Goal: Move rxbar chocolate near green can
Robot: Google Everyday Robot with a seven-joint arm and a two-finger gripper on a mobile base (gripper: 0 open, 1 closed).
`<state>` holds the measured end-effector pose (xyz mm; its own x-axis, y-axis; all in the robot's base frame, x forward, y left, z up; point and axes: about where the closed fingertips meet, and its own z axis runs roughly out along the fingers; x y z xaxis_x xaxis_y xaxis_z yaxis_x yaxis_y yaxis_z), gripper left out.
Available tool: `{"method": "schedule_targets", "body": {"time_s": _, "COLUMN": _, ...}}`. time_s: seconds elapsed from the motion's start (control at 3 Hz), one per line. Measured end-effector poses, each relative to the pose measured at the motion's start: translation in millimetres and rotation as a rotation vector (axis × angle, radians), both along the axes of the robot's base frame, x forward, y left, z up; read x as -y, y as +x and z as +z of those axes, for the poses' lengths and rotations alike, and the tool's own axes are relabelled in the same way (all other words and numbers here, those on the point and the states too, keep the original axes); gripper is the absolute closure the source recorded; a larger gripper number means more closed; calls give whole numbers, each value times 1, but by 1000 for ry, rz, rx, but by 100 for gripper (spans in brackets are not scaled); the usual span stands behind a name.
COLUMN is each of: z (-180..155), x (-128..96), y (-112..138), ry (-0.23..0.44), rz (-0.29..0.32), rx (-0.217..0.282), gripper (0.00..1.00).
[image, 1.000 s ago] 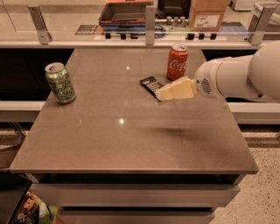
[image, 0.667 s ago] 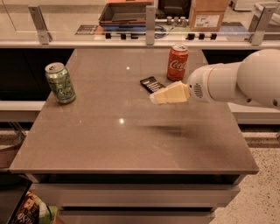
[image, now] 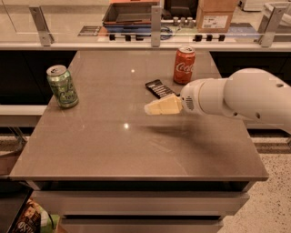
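Camera view: the gripper (image: pixel 151 108) hung low over the brown table (image: pixel 136 154), a pale cream wedge on the end of the thick white arm (image: pixel 245 95) that reached in from the table's right edge. Whether it was spread or pressed together could not be told, and nothing showed in its hold. The rxbar chocolate (image: pixel 158 87) lay flat on the table just behind the gripper, on its far side. The bar's near end met the wedge's upper edge, and whether the two touched could not be told. Rows of white lettering ran across the black wrapper, too small to read.

Farther back from the gripper, beyond the bar and toward the arm's side, stood an orange-red can (image: pixel 184 65) with "Coca-Cola" in white script. The green can (image: pixel 62 86) stood upright well apart from the gripper, off in the direction its tip pointed, near the table's opposite edge. The can's pale markings could not be read. Far behind, past the glass rail, sat a cardboard box (image: pixel 217 13) with a white label, its print illegible
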<state>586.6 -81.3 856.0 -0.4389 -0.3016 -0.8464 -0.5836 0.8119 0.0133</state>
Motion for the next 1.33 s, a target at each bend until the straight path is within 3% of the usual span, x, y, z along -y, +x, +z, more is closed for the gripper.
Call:
{"method": "schedule_targets", "body": {"time_s": 0.67, "z": -16, "x": -25, "y": 23, "ry": 29, "rz": 28, "rx": 26, "gripper": 0}}
{"method": "schedule_targets", "body": {"time_s": 1.33, "z": -30, "x": -19, "y": 48, "ry": 43, "rz": 34, "rx": 36, "gripper": 0}}
